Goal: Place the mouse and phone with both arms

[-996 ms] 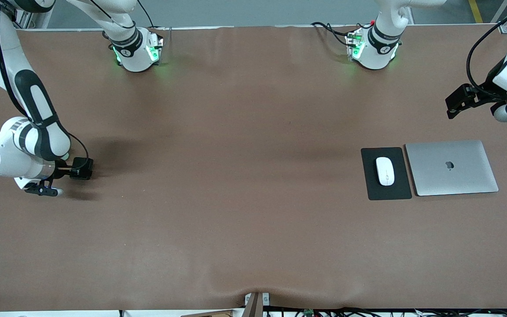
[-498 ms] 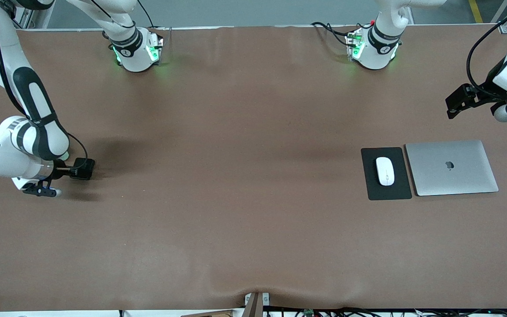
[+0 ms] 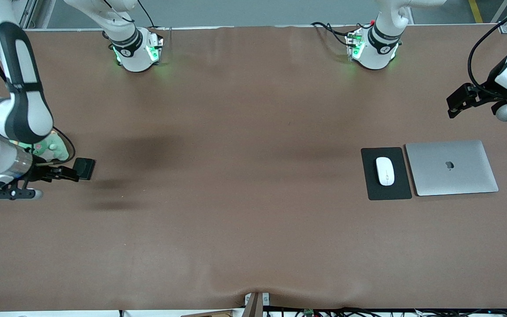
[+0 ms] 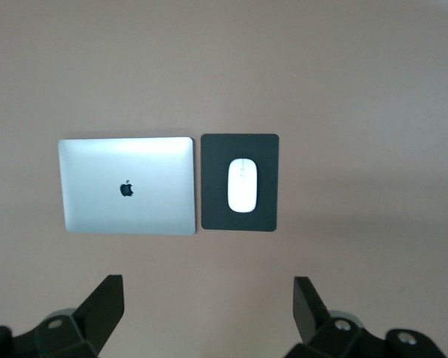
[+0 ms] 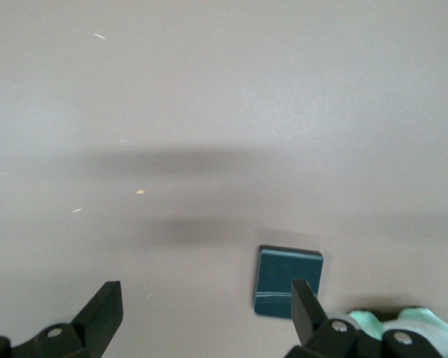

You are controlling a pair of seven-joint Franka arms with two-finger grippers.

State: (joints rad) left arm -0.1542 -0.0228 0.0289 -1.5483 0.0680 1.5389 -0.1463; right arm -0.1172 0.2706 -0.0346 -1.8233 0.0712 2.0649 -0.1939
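My right gripper [image 5: 201,317] spread, over bare table beside phone [image 3: 84,168]; my left gripper [image 4: 209,317] spread, waiting; mouse [image 3: 385,171] on pad [image 3: 370,185] beside laptop [image 3: 451,167].

Contents of the table [image 3: 244,211], by count: one white mouse [image 3: 385,171]; one black mouse pad [image 3: 386,191] beneath it; one silver laptop [image 3: 451,167], closed; one dark phone [image 3: 84,168] near the edge at the right arm's end; one pale green object [image 3: 51,149] beside the phone. Two arms, each with one gripper: left gripper [image 3: 455,102], right gripper [image 3: 55,173].
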